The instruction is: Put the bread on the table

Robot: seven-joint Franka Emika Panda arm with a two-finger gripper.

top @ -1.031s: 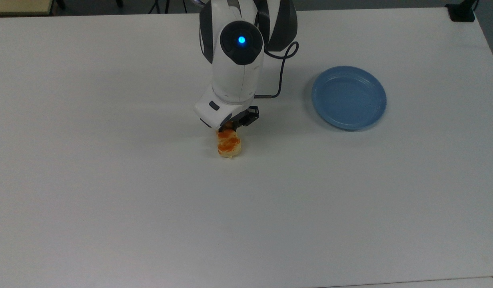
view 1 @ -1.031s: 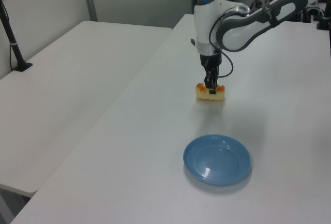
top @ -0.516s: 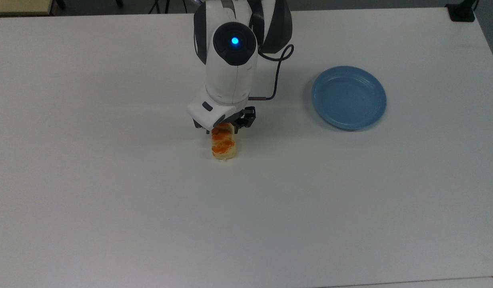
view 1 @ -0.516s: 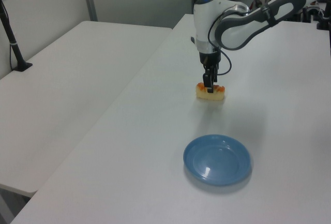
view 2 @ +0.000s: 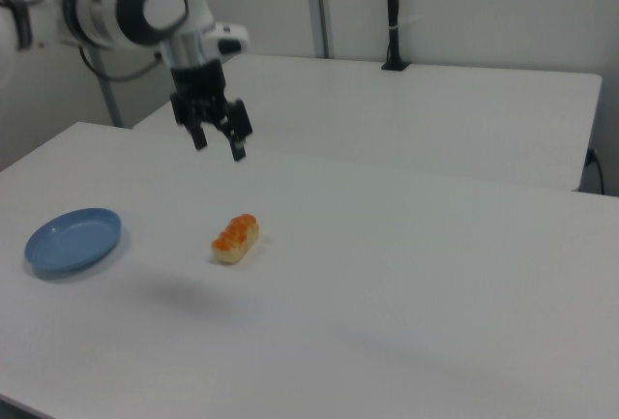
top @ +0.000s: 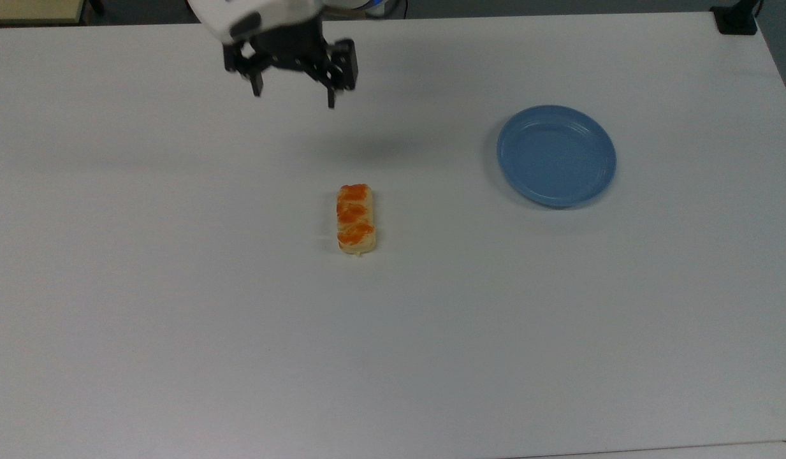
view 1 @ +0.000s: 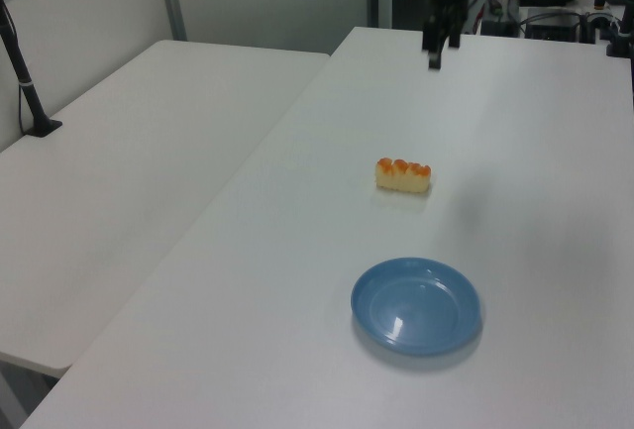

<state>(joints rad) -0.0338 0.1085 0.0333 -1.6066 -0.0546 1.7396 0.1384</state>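
Observation:
The bread point(top: 356, 218) point(view 1: 403, 175) point(view 2: 236, 237), a pale-yellow bun with three orange glazed lumps, lies flat on the white table point(top: 240, 331) point(view 1: 297, 280) point(view 2: 416, 303), near its middle in the top view. High above the table, my gripper point(top: 294, 97) point(view 1: 433, 57) point(view 2: 220, 146) hangs open with nothing between its fingers. It is well clear of the bread, toward the far edge in the top view.
A round blue plate point(top: 556, 155) point(view 1: 416, 305) point(view 2: 73, 239) with nothing on it sits to the bread's right in the top view. A second white table point(view 1: 129, 171) point(view 2: 416, 109) stands alongside. A black post point(view 1: 25, 82) point(view 2: 392, 13) is clamped to it.
My gripper has let go of the bread, opened and risen away toward the far edge in the top view. The bread stays where it was set on the table.

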